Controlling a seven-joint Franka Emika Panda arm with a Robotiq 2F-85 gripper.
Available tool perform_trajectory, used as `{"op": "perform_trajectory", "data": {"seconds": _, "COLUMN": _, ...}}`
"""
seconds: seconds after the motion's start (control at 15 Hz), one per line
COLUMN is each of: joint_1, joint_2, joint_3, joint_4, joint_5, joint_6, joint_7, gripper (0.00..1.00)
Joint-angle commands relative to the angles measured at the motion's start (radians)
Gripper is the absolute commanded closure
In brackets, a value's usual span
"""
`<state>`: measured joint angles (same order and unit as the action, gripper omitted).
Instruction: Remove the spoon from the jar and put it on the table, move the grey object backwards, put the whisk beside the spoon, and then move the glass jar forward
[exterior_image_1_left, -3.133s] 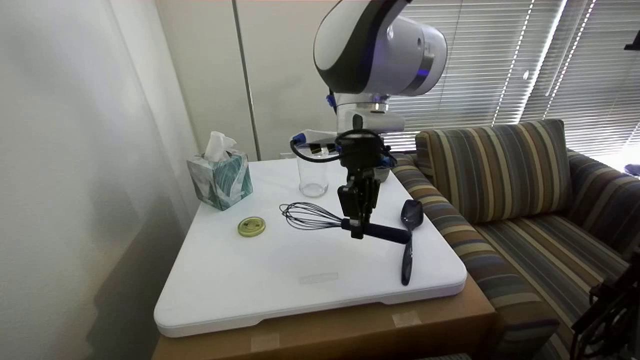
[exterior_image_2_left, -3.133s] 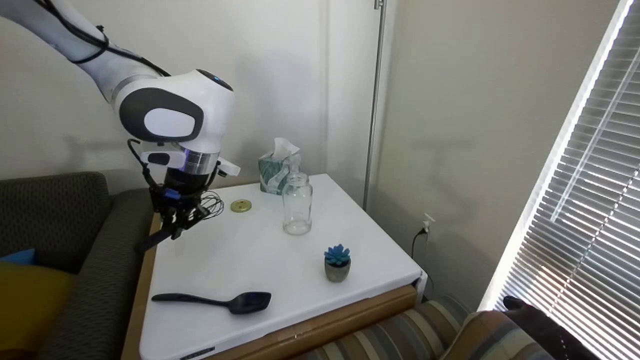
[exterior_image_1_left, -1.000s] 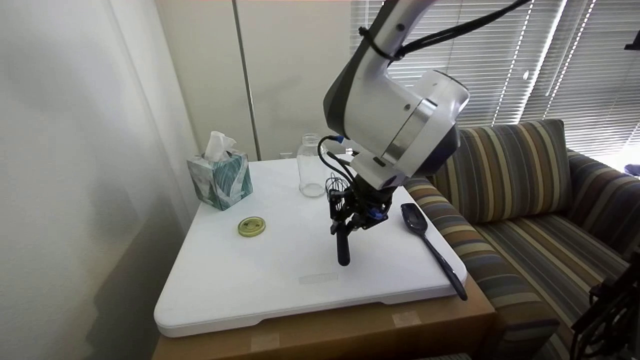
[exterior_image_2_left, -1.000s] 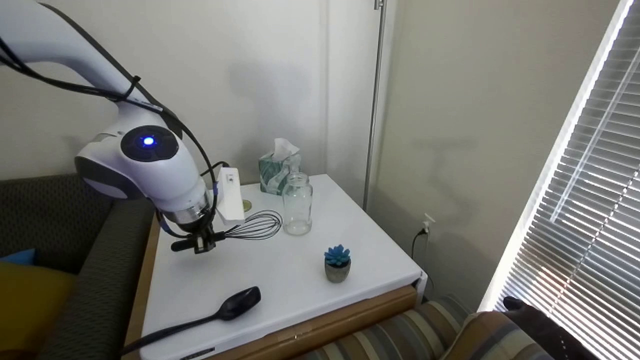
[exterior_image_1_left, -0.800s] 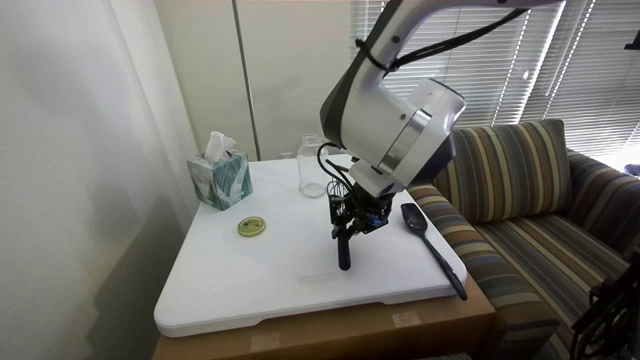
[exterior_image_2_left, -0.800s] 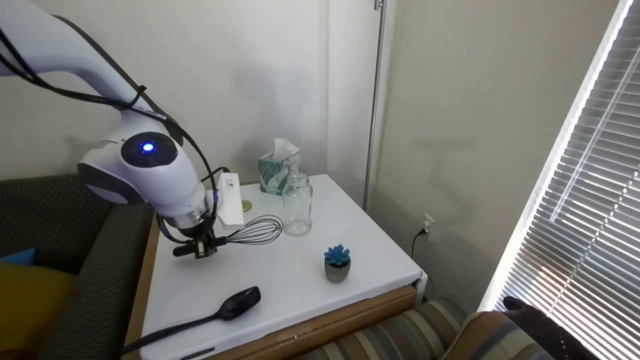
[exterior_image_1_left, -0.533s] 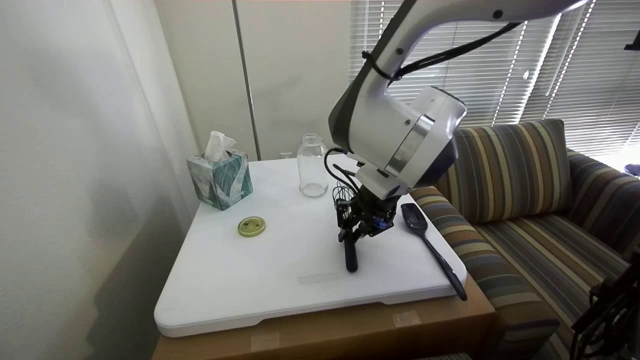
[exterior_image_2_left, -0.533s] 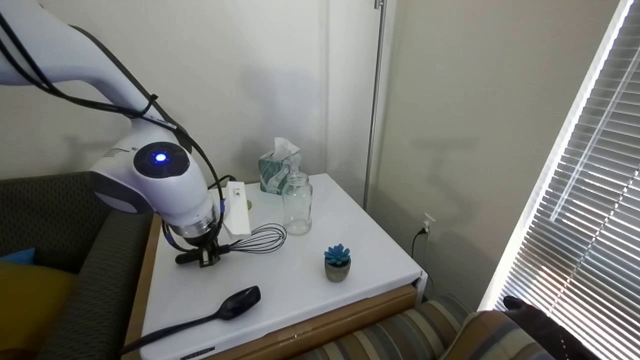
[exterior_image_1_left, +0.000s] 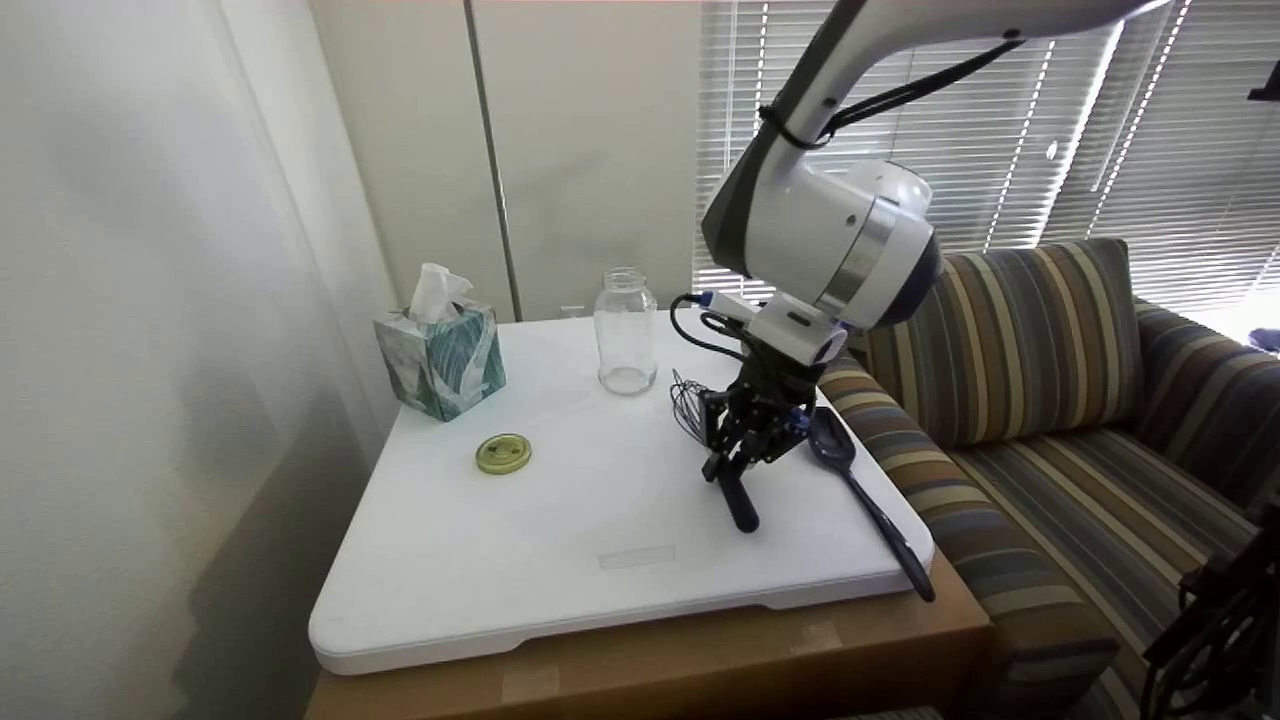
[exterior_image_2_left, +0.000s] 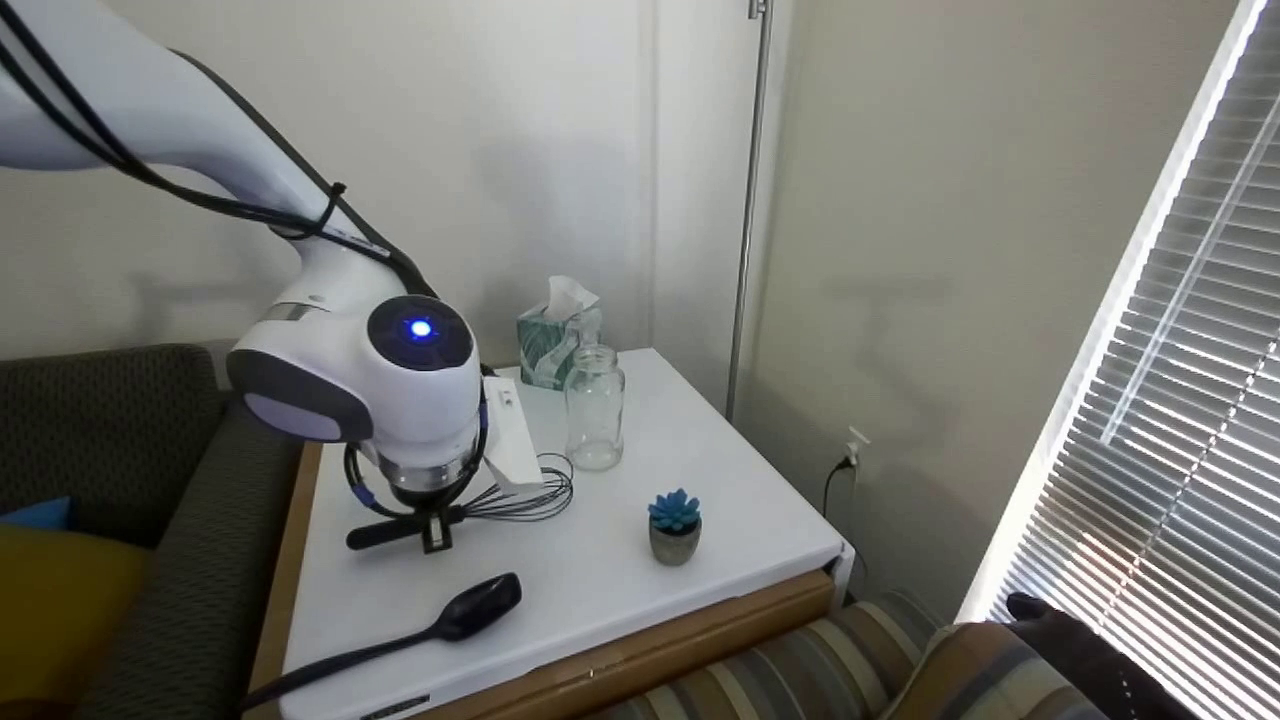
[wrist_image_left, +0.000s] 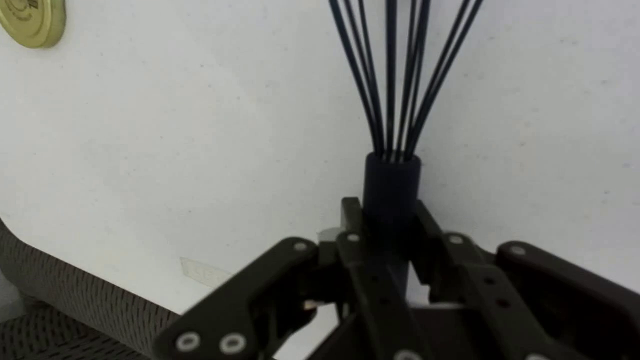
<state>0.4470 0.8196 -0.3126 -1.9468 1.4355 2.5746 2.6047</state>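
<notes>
Closer to the spoon (exterior_image_2_left: 437, 630) comes the whisk (wrist_image_left: 391, 182), shifted and swung round from where we saw it half a second ago, and now we have the pair running almost parallel! The fingers (wrist_image_left: 352, 217) have travelled with it, and we see them drawn in narrow, one on each side of the black handle, holding the whisk just behind its wires. Those loops reach out toward the jar (exterior_image_2_left: 595, 420), near its foot, yet in an exterior view we make out bare counter (exterior_image_1_left: 560, 520) between them. Is the whisk touching down? We cannot tell.

On the counter lies the spoon, near the whisk but apart from it, and in both exterior views we spot its handle end poking out past the edge. It has stayed put since that last frame, as has the jar, standing upright. Near an edge we find the blue-topped grey pot (exterior_image_2_left: 674, 545), upright too and well apart from the whisk. Over by the wall (exterior_image_1_left: 260, 250) we have the tissue box (exterior_image_1_left: 470, 365), and near it the gold disc (exterior_image_1_left: 503, 453) lies flat, a slice of it peeking into a corner of our wrist view.
</notes>
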Motion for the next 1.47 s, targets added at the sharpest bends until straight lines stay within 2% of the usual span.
{"op": "perform_trajectory", "data": {"seconds": 0.0, "joint_1": 0.108, "joint_2": 0.019, "joint_3": -0.145, "joint_4": -0.042, "joint_5": 0.003, "joint_6": -0.082, "joint_7": 0.0, "gripper": 0.94}}
{"op": "perform_trajectory", "data": {"seconds": 0.33, "joint_1": 0.245, "joint_2": 0.062, "joint_3": -0.29, "joint_4": -0.053, "joint_5": 0.017, "joint_6": -0.144, "joint_7": 0.0, "gripper": 0.94}}
{"op": "perform_trajectory", "data": {"seconds": 0.4, "joint_1": 0.268, "joint_2": 0.079, "joint_3": -0.315, "joint_4": -0.048, "joint_5": 0.018, "joint_6": -0.158, "joint_7": 0.0, "gripper": 0.78}}
{"op": "perform_trajectory", "data": {"seconds": 0.47, "joint_1": 0.288, "joint_2": 0.094, "joint_3": -0.34, "joint_4": -0.042, "joint_5": 0.017, "joint_6": -0.177, "joint_7": 0.001, "gripper": 0.5}}
{"op": "perform_trajectory", "data": {"seconds": 0.53, "joint_1": 0.309, "joint_2": 0.11, "joint_3": -0.365, "joint_4": -0.04, "joint_5": 0.021, "joint_6": -0.196, "joint_7": 0.001, "gripper": 0.49}}
{"op": "perform_trajectory", "data": {"seconds": 0.6, "joint_1": 0.33, "joint_2": 0.124, "joint_3": -0.392, "joint_4": -0.037, "joint_5": 0.024, "joint_6": -0.217, "joint_7": 0.001, "gripper": 0.44}}
{"op": "perform_trajectory", "data": {"seconds": 1.0, "joint_1": 0.43, "joint_2": 0.183, "joint_3": -0.53, "joint_4": -0.037, "joint_5": 0.057, "joint_6": -0.32, "joint_7": 0.001, "gripper": 0.01}}
{"op": "perform_trajectory", "data": {"seconds": 1.4, "joint_1": 0.505, "joint_2": 0.207, "joint_3": -0.636, "joint_4": -0.047, "joint_5": 0.061, "joint_6": -0.398, "joint_7": 0.001, "gripper": 0.0}}
